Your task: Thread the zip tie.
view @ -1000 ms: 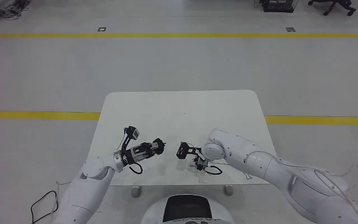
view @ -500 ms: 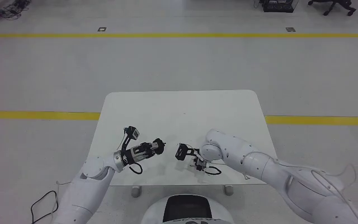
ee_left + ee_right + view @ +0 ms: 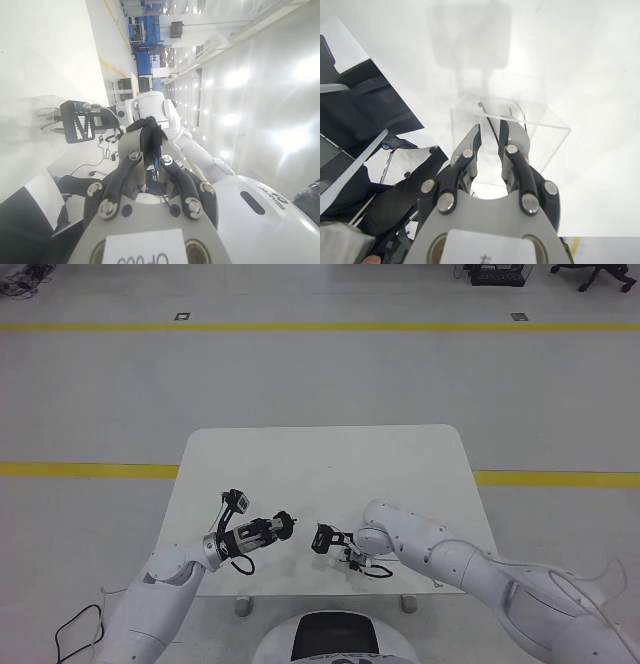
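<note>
Hovering right claw (image 3: 490, 126), ribbed pads (image 3: 503, 136), thin black zip tie (image 3: 488, 119), clear box (image 3: 552, 142)

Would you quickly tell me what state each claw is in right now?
Left claw: closed on a black item.
Right claw: open, over a zip tie in the clear box.

The right end effector (image 3: 352, 556) seems to have crept slightly toward the left arm (image 3: 175, 569).

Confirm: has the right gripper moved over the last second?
Yes, slightly. In the top view the right gripper has crept along the table's near edge toward the left gripper, which has held its place.
</note>
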